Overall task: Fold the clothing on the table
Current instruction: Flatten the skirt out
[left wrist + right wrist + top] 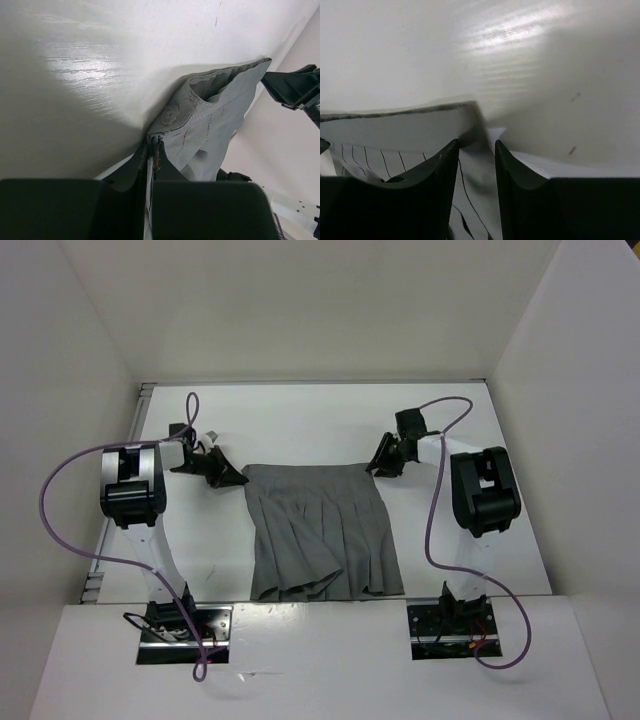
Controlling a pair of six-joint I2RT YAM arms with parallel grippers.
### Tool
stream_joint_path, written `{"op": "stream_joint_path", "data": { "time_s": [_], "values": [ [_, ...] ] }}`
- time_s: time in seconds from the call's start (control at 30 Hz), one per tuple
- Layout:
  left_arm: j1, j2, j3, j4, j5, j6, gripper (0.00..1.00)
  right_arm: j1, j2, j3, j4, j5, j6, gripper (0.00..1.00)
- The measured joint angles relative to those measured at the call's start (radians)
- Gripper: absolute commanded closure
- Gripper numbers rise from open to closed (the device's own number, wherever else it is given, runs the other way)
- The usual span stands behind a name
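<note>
The grey pleated clothing [322, 535] lies spread in the middle of the white tabletop [300, 420]. Its straight waistband is on the far side and the pleats fan out toward the arm bases, with the hem ending close to the near edge. Both arms reach forward and inward, one to each end of the waistband.

The left hand [228, 476] sits at the left corner of the band and is clamped tight on it. From its wrist camera the two dark fingers are pressed together, with the cloth edge pinched between them. The band rises from that pinch and runs off toward the other arm (a small round button [170, 114] shows on the band just past the fingertips).

The right hand [378, 462] is at the right corner. Its fingers stand clearly apart, and the corner of the cloth runs into the gap between them. As far as I can see from here, neither finger is pressing on the fabric, so this hand is not gripping anything. A purple cable [60, 502] loops loosely off each arm.
</note>
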Motion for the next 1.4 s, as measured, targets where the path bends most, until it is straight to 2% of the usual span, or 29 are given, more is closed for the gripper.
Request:
{"op": "stream_joint_path", "data": {
  "time_s": [0.2, 0.3, 0.33, 0.5, 0.67, 0.77, 0.9, 1.03, 1.17, 1.27, 1.4],
  "values": [
    [0.0, 0.0, 0.011, -0.008, -0.009, 0.016, 1.0, -0.001, 0.038, 0.002, 0.078, -0.108, 0.013, 0.62],
    [0.0, 0.002, 0.014, -0.009, -0.011, 0.02, 1.0, 0.0, 0.068, 0.002, 0.129, -0.174, 0.01, 0.85],
    [0.0, 0.005, 0.017, -0.009, -0.01, 0.02, 1.0, 0.0, 0.081, 0.002, 0.148, -0.202, 0.011, 0.99],
    [0.001, 0.011, 0.021, -0.005, 0.013, 0.021, 1.0, 0.003, 0.084, -0.016, 0.196, -0.24, 0.012, 1.0],
    [0.001, 0.009, 0.079, -0.021, 0.058, 0.026, 1.0, 0.01, -0.051, -0.01, 0.05, -0.069, -0.03, 1.0],
    [-0.011, -0.008, 0.201, -0.045, 0.095, 0.023, 1.0, 0.019, -0.167, 0.069, -0.061, 0.015, -0.057, 1.0],
    [-0.019, -0.041, 0.497, -0.065, 0.161, 0.009, 1.0, 0.013, -0.277, 0.276, -0.139, 0.058, -0.09, 1.0],
    [-0.023, -0.067, 0.851, -0.047, 0.243, -0.017, 1.0, 0.0, -0.351, 0.473, -0.148, 0.078, -0.122, 1.0],
    [-0.023, -0.117, 1.085, -0.045, 0.313, -0.026, 1.0, -0.003, -0.45, 0.539, -0.148, 0.07, -0.159, 1.0],
    [-0.021, -0.215, 1.02, -0.017, 0.348, -0.019, 1.0, -0.008, -0.502, 0.542, -0.148, 0.06, -0.181, 1.0],
    [-0.016, -0.374, 0.637, 0.074, 0.367, -0.032, 1.0, -0.018, -0.557, 0.445, -0.154, 0.033, -0.198, 1.0]
  ]
}}
